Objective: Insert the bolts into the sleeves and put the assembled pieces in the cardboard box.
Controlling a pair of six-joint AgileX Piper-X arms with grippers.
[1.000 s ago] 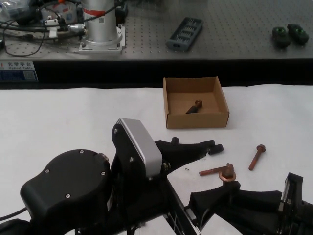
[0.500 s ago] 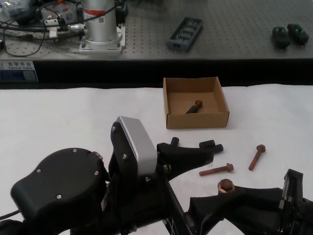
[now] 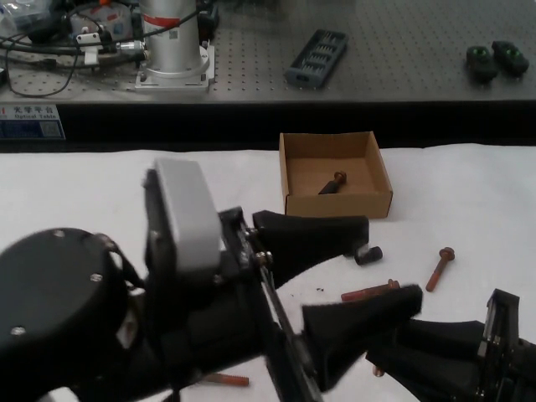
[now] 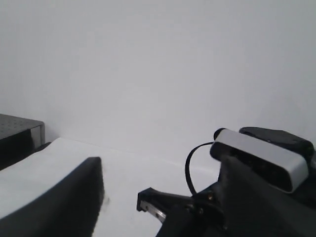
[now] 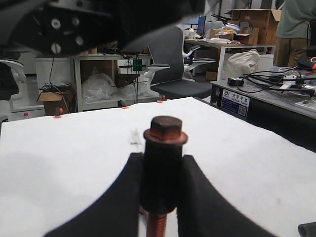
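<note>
On my right wrist feed, the right gripper is clamped on a copper bolt, held upright. Its hex head stands above the 2 black fingers, and the threaded end pokes out below them, over the white cloth. From the high camera I see the left arm bulking low in the foreground, with the left gripper spread wide and holding nothing. 1 finger points toward the cardboard box. The other crosses in front of the right arm and hides part of that arm's fingers from me there. The left wrist feed gives me both of its own dark fingers against a pale wall. The box sits on the cloth beyond both arms and holds 1 assembled piece, a dark sleeve with a copper head, lying slantwise on the box floor. A loose black sleeve lies on the cloth just beside the tip of the farther left finger. To its right, well apart, lies a slanted bolt. Nearer the arms is a flat bolt, its head end covered by the nearer left finger. Another copper shank shows at the near edge, partly under the left arm. Behind the cloth is a perforated metal table carrying a black rack.
</note>
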